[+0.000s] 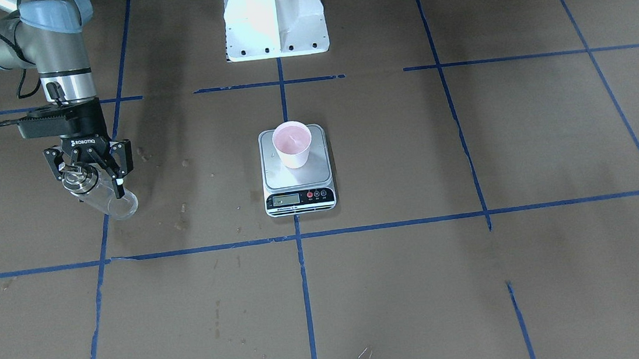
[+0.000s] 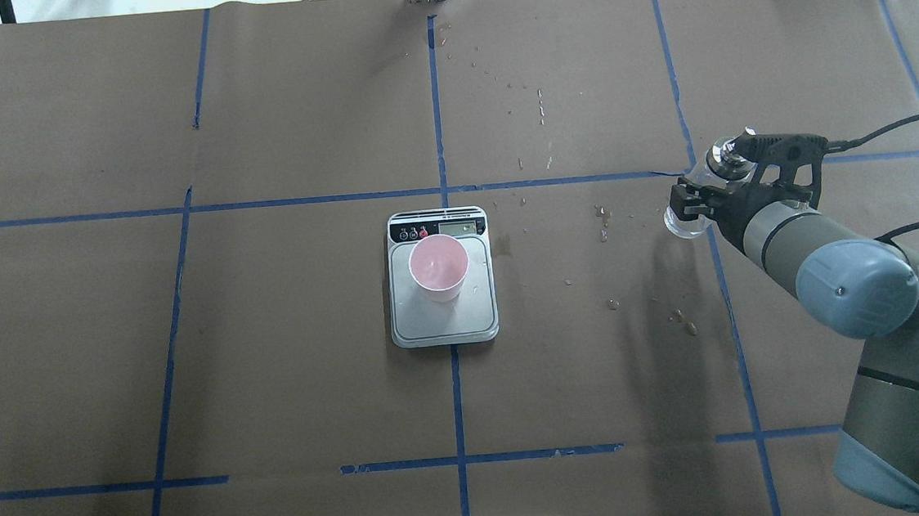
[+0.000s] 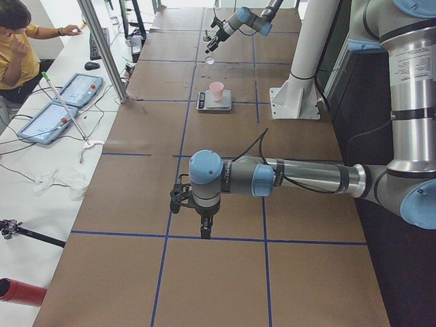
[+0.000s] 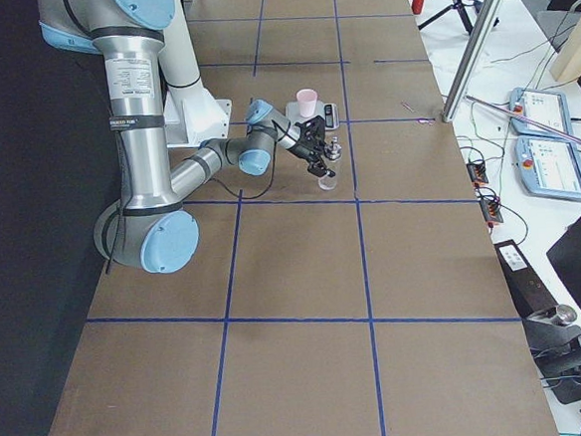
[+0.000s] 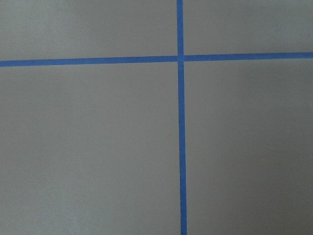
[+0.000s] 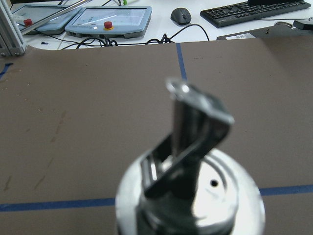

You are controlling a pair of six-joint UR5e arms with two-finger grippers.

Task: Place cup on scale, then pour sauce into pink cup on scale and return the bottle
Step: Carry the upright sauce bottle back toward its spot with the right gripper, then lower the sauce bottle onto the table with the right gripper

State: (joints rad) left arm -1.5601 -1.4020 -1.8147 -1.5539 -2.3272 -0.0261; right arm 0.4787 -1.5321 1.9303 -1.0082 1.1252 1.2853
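The cup (image 1: 292, 144) stands upright on the steel plate of the scale (image 1: 298, 179), near its middle, so the first step looks done. Whether it holds any sauce I cannot tell. The bottle (image 1: 107, 201) is well apart from it, on the robot's right, gripped just below its silver spout by the right claw (image 1: 92, 181), its base at or just above the worktop (image 1: 423, 281). If the pour is next, carry the bottle upright, stop beside the cup with the spout over its mouth, and tip slowly without nudging the scale. The left claw (image 3: 206, 230) hangs over bare paper; I cannot tell how wide it is.
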